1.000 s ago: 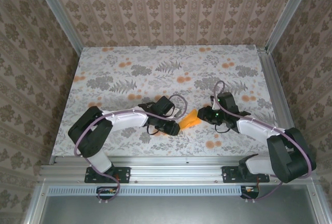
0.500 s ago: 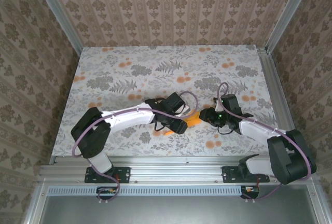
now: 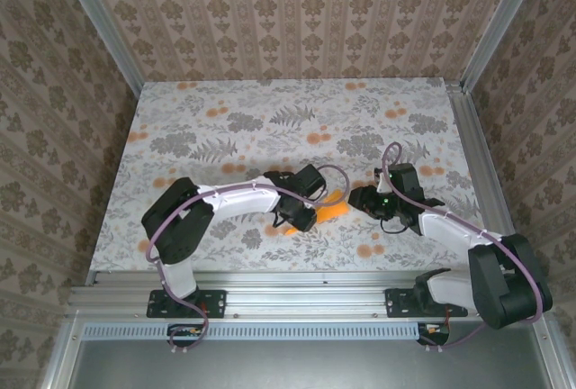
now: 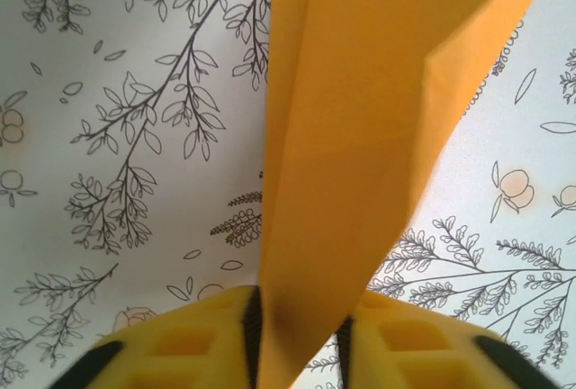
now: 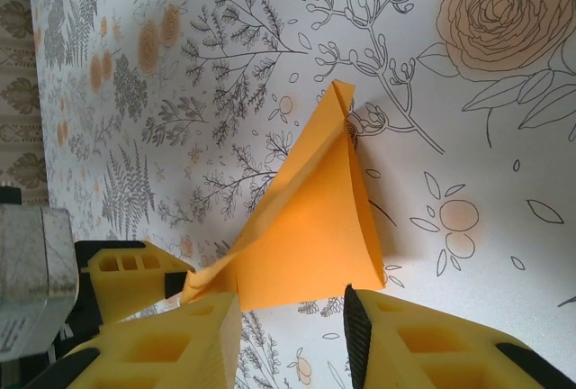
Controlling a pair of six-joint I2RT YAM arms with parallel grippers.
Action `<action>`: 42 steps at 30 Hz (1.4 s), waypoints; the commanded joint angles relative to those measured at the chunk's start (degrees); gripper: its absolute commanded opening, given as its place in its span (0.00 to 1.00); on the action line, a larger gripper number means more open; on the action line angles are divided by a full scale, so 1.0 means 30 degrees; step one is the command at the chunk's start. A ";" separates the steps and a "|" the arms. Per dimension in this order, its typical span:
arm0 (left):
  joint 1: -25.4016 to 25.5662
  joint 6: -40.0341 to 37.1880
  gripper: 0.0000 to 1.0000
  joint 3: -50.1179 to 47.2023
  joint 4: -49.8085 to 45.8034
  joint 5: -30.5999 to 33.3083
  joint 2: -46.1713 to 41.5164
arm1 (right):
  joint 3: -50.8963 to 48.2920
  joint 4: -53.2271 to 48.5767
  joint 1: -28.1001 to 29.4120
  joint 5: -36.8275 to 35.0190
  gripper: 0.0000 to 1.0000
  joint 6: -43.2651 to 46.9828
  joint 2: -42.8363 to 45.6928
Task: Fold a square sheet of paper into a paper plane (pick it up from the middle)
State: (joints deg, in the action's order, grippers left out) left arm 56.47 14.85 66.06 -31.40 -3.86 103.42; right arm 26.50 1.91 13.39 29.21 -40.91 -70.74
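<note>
In the left wrist view, the left gripper point(image 4: 297, 321) is closing on the narrow near end of the orange paper point(image 4: 378, 92) between its pads, and the sheet widens away from them over the floral table point(image 4: 108, 137). The right gripper point(image 5: 290, 310) has its fingers spread, with the wide edge of the folded paper at the mouth of the gap; whether the paper touches the fingers there cannot be confirmed. From above, the paper sits between the two grippers, toward the table's near edge.

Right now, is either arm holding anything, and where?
The left jaws are closing on the folded orange paper at its narrow end, not yet holding it; the right jaws stand open, gripping nothing.
</note>
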 commanded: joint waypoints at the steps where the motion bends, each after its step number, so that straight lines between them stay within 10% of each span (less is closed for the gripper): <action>1: -0.0419 0.0038 0.20 -0.0300 0.0045 -0.0394 -0.0615 | -0.0310 -0.0186 -0.0110 0.0625 0.39 -0.0277 0.0217; 30: -0.3537 0.1975 0.04 -0.3416 0.4183 -0.6829 -0.2480 | -0.0852 1.1554 0.5173 0.1560 0.58 -0.9216 -0.5922; 42: -0.3595 0.1874 0.05 -0.3744 0.4315 -0.6798 -0.2389 | -0.1374 0.9606 0.5358 0.1401 0.57 -0.9031 -0.3861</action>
State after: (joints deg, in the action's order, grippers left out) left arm 46.02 19.90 55.86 -19.38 -22.98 97.21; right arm 22.81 32.73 29.15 33.47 -67.75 -85.23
